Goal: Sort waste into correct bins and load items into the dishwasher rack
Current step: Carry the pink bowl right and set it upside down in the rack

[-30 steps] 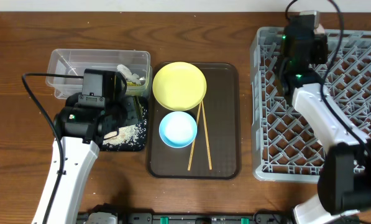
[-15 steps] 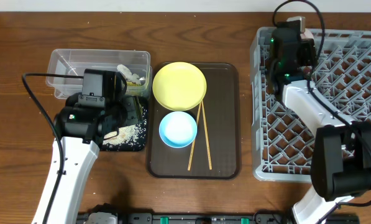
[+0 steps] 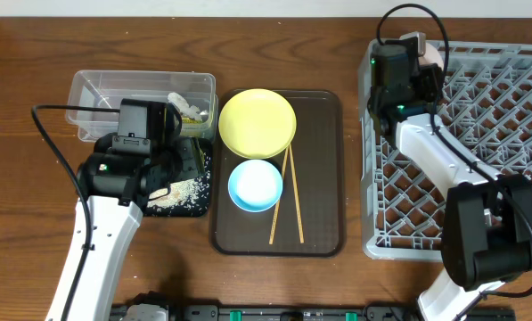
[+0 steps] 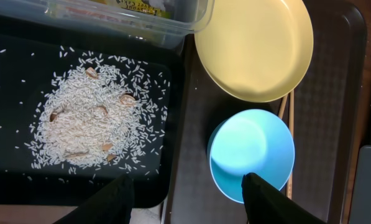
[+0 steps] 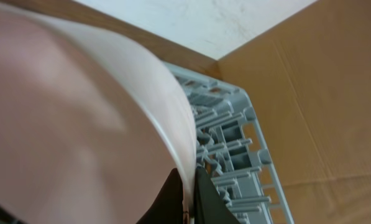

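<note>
While the right fingers point(image 5: 205, 200) clamp a largely cropped pinkish-white bowl point(image 5: 67, 112), the left fingers point(image 4: 107, 202) hang open.

The round yellow plate point(image 3: 257, 122) is a plain pale yellow, and the round light blue bowl point(image 3: 255, 185) is one even tone. The dark brown rectangular serving tray point(image 3: 323, 178) has a fine grainy texture. The two thin wooden chopsticks point(image 3: 284, 201) are light tan. White rice-like grains point(image 4: 92, 124), dotted with tan bits, speckle the shallow black rectangular tray point(image 4: 17, 93). A green-and-yellow crinkled snack wrapper point(image 4: 145, 6) shows through the clear rectangular plastic tub point(image 3: 105, 89). The large square grey plastic rack point(image 3: 515, 107) has a diamond lattice. The smooth pinkish-white bowl point(image 5: 61, 112) is unpatterned. The wooden table point(image 3: 34, 45) is reddish brown, streaked with grain.
</note>
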Action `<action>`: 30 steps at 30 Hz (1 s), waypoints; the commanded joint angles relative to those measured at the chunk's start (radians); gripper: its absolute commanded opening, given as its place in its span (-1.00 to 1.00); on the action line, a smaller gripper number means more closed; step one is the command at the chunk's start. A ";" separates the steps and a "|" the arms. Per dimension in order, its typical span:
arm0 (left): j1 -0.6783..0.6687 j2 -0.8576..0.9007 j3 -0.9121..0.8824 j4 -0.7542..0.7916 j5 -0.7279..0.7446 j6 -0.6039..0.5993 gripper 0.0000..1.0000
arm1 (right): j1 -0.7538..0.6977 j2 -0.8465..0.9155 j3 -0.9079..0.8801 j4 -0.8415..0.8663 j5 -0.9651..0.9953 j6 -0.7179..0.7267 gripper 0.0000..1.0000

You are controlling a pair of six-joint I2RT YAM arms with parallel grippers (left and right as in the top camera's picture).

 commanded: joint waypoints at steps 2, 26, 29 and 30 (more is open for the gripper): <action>0.004 0.000 -0.005 -0.009 -0.012 0.006 0.18 | 0.051 0.034 -0.017 -0.061 -0.094 0.100 -0.92; 0.004 0.000 -0.005 -0.017 -0.012 0.006 0.18 | 0.064 0.027 -0.016 -0.323 -0.232 0.374 -0.35; 0.004 0.000 -0.005 -0.017 -0.012 0.006 0.18 | 0.064 -0.006 -0.016 -0.322 -0.232 0.374 -0.20; 0.004 0.000 -0.005 -0.017 -0.012 0.006 0.18 | 0.063 -0.021 -0.016 -0.319 -0.232 0.373 -0.14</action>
